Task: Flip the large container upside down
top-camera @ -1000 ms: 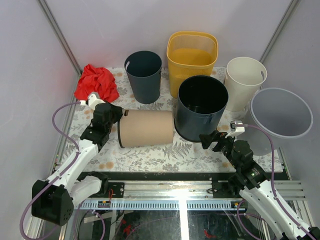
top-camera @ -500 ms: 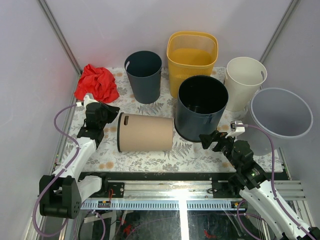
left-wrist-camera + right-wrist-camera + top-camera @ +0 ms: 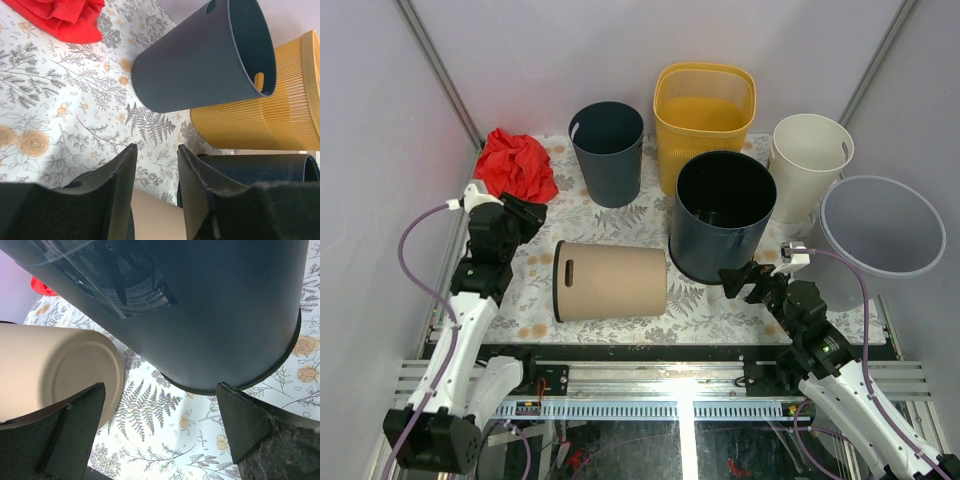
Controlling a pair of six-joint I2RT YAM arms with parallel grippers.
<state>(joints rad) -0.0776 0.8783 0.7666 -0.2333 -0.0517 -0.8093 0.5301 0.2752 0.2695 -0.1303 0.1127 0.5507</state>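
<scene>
The large dark cylindrical plastic container [image 3: 724,212] stands upright, mouth up, right of centre on the floral-patterned desk [image 3: 705,308], but the turn of the tan one is already under way. The right fingers [image 3: 75,425] are spread as wide as they go, empty, near the dark container's wall, well above the foot. The left fingers [image 3: 119,186] are parted with nothing between them, well off to the left near the crumpled red cloth [image 3: 514,165]. The main risk, as I judge it, is the grip. The body looks too broad for the fingers to span, so only the rim can be pinched, and a smooth wall held at one spot may slip or swing as it tips. Crowding is the second risk. The tan cylindrical bin [image 3: 610,281] lies on its side with its base just beside the container's foot and could roll if nudged. The cream round bin [image 3: 809,160] and the yellow ribbed basket [image 3: 704,112] stand close behind and could be knocked over. By count there are six containers. Five are upright, including a smaller slate-blue bin [image 3: 607,150] and a translucent grey tub [image 3: 882,225], and one is on its side. There is one cloth and there are two arms.
</scene>
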